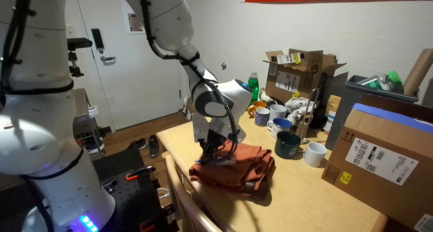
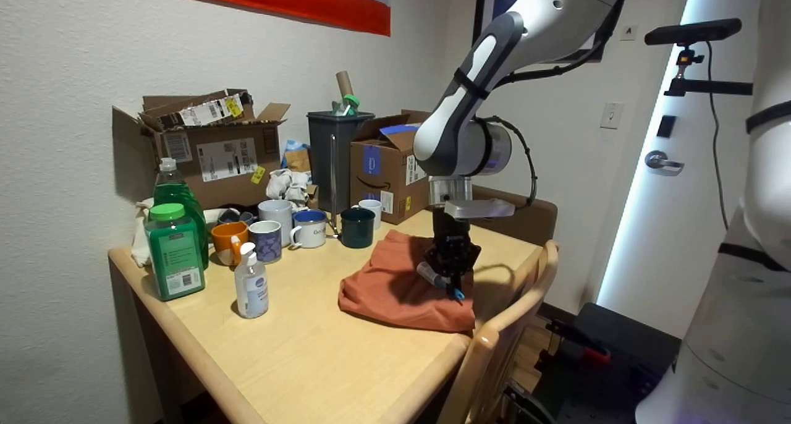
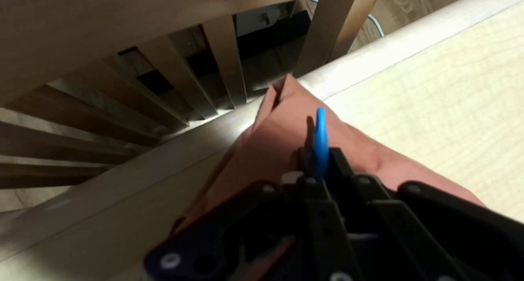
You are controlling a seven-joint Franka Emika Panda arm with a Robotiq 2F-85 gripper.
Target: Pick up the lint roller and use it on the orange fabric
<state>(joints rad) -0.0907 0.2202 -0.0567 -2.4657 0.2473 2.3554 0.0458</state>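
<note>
Nearest me, the wooden chair (image 2: 486, 342) stood beside the table (image 1: 304, 194). Just past it, at the edge, lay the rumpled orange fabric (image 1: 236, 172); there the gripper (image 3: 321, 170) was closed around the blue handle (image 3: 320, 143) of the lint roller (image 2: 431, 274), whose pale roll sat on or just over the fabric, contact uncertain. Farther off stood a dark green mug (image 1: 287, 145), then an open cardboard box (image 1: 287, 79). Judgement: pick-up was done, rolling in hand; the next move called for light pressure and a sideways stroke.
</note>
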